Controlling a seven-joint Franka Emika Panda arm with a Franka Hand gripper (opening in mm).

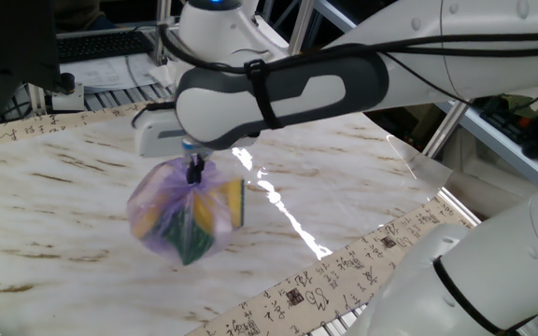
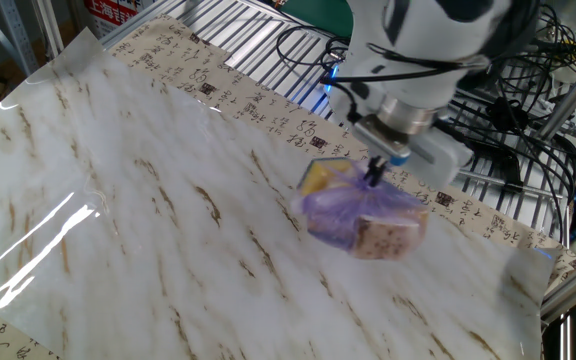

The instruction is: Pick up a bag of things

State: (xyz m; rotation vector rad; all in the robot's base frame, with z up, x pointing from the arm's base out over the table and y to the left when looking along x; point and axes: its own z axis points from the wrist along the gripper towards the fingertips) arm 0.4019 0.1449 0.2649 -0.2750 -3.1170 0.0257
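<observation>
Hanging from the gripper (image 1: 194, 171), the bag of things (image 1: 184, 218) is held by its knotted top, with the dark fingers pinched tight on the gathered plastic. The pale-purple bag shows yellow and dark green items inside; in the other fixed view a speckled tan block shows at its lower right. It sits over the marbled table (image 1: 54, 205), apparently lifted clear, though contact underneath cannot be confirmed. The white arm (image 1: 278, 89) reaches across above it.
</observation>
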